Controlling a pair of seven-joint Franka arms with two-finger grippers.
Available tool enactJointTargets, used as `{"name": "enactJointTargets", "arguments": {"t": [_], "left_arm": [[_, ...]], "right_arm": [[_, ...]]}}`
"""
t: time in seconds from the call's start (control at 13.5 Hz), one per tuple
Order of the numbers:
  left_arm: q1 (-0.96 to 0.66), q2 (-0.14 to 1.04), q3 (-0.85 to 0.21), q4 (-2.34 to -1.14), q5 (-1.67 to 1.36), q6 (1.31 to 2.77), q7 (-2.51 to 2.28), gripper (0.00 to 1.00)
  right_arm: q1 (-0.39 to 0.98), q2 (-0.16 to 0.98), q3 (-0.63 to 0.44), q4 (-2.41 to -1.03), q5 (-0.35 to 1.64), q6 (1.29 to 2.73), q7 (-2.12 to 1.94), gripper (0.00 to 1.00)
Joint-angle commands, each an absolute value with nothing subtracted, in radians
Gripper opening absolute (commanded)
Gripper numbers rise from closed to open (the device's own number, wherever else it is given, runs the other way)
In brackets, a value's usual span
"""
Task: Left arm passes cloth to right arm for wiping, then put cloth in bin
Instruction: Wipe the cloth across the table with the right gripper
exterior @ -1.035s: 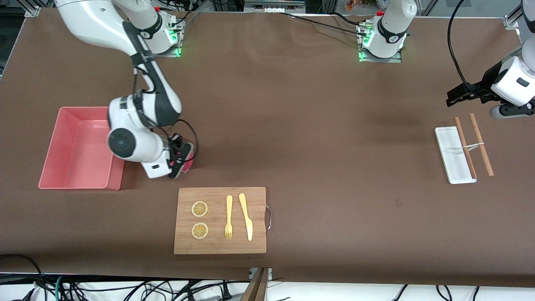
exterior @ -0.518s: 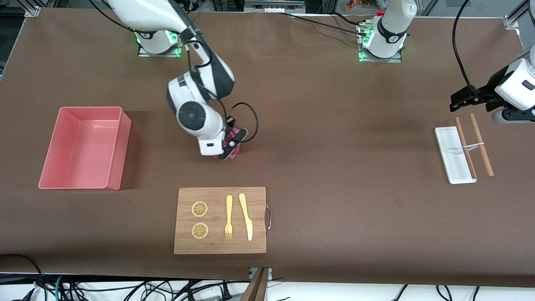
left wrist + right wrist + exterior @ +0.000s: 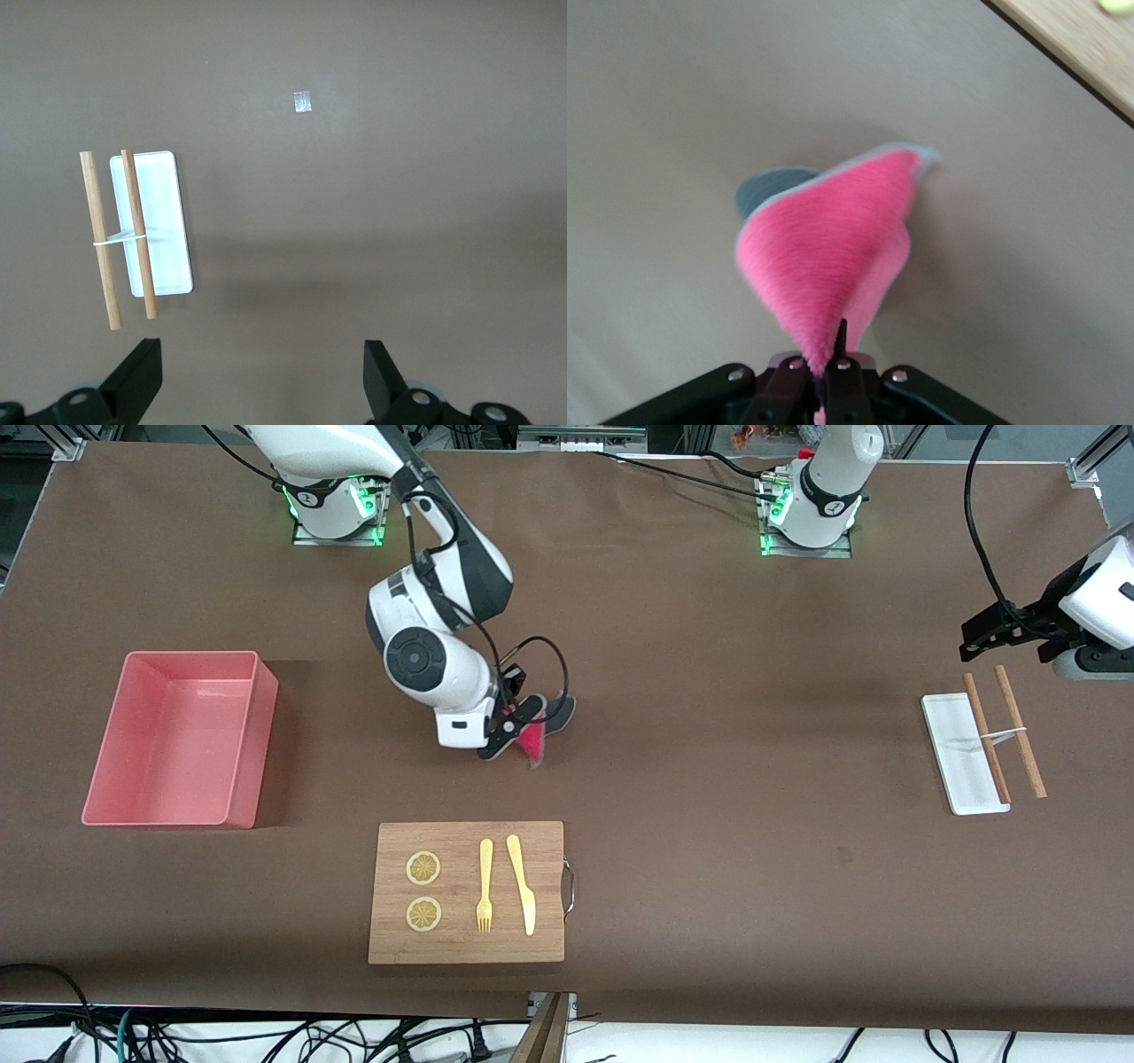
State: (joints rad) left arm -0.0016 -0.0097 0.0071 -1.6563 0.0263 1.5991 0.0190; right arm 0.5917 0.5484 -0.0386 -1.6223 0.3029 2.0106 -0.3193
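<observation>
1. Front view: a brown counter (image 3: 709, 779) runs wide, with cables hanging off its near edge. The right hand (image 3: 518, 726) is pressed together, pinching the cloth (image 3: 534, 742) low over bare counter, between the pink bin (image 3: 177, 740) at the right arm's end and the middle. Nearer the camera lies a wooden board (image 3: 467, 892) with two lemon slices, a fork and a knife. The left hand (image 3: 992, 631) waits above the white tray (image 3: 952, 753) and two wooden sticks (image 3: 1019, 731) at the left arm's end. Open counter lies between the two arms.
2. Left wrist view: spread fingers (image 3: 133, 385) with nothing between them; below, the tray, the sticks partly on it, and a small white scrap (image 3: 303, 102) well apart.
3. Right wrist view: the cloth fans out from the pinched fingers, pink face showing with a grey edge; the board's corner (image 3: 1072, 35) lies near.
</observation>
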Motion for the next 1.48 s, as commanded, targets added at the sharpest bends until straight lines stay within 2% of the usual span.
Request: {"name": "enactJointTargets", "arguments": {"t": [0.0, 0.3, 0.89, 1.04, 1.4], "left_arm": [[0.035, -0.018, 0.002, -1.663, 0.041, 1.588, 0.125, 1.00], [0.044, -0.018, 0.002, -1.681, 0.026, 1.592, 0.141, 1.00], [0.043, -0.017, -0.002, -1.683, 0.028, 1.592, 0.140, 1.00], [0.043, -0.017, -0.002, -1.684, 0.028, 1.591, 0.140, 1.00], [0.043, -0.018, -0.002, -1.684, 0.031, 1.591, 0.141, 1.00]], "right_arm": [[0.459, 0.563, -0.029, -1.649, 0.314, 1.961, -0.444, 0.00], [0.284, 0.591, -0.032, -1.675, 0.278, 1.907, -0.685, 0.00], [0.071, 0.574, -0.032, -1.677, 0.074, 1.879, -0.985, 0.00], [0.055, 0.543, -0.032, -1.675, 0.049, 1.862, -1.006, 0.00], [0.052, 0.391, -0.032, -1.660, 0.025, 1.688, -1.000, 0.00]]}}
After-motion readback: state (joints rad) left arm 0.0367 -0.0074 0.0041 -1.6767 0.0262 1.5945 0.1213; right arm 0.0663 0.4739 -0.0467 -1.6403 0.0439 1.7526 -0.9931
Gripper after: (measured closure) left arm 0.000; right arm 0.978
